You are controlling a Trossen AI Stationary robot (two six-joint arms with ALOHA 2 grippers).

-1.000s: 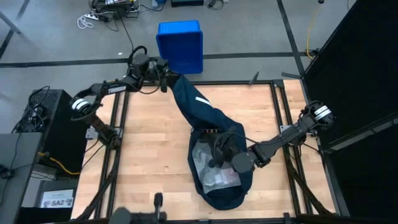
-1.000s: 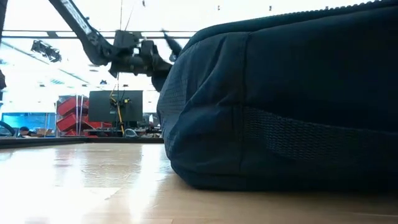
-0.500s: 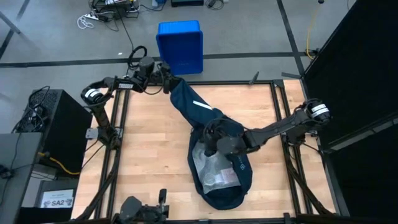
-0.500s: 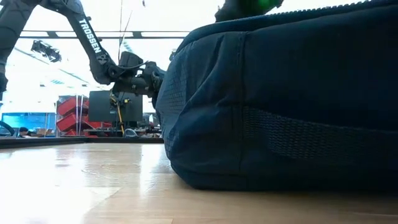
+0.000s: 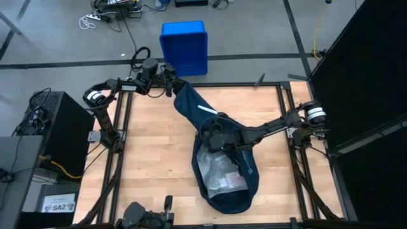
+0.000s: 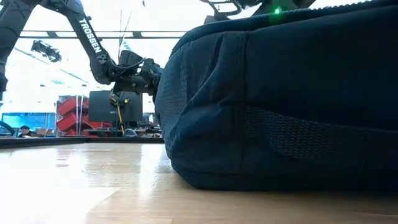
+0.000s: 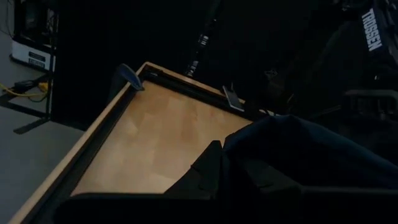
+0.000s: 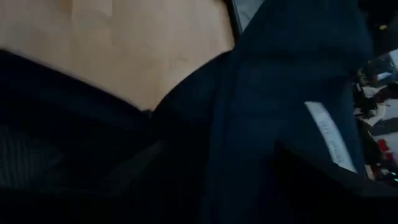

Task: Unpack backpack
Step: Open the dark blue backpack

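The navy backpack (image 5: 222, 152) lies along the table, its near end (image 6: 280, 106) resting on the wood. Its far end is raised, with my left gripper (image 5: 170, 81) shut on it near the table's far edge. The open mouth faces up and shows a clear plastic bag (image 5: 219, 175) of items inside. My right gripper (image 5: 213, 135) stands open over the far rim of that mouth, just short of the white stripe (image 5: 205, 109). My left gripper holds the backpack's far end (image 5: 180, 89) between its shut fingers, coming level from the table's left. That end hangs clear of the table (image 6: 158, 78), and the fabric slopes down to the bulk on the wood. The wrist view (image 7: 292, 143) does not show which layers it has. My right gripper hangs close over the dark fabric (image 8: 261, 112); I cannot tell whether it touches it.
A bright blue plastic bin (image 5: 184, 46) stands on the floor beyond the table's far edge. Bare wood lies left (image 5: 152, 152) and right (image 5: 273, 172) of the backpack. Black rails frame the table.
My right gripper has come down toward the table's far edge and a little to the left, and now stands over the far rim. My left gripper has sunk slightly with the backpack's far end. The bulk of the backpack has stayed in place.
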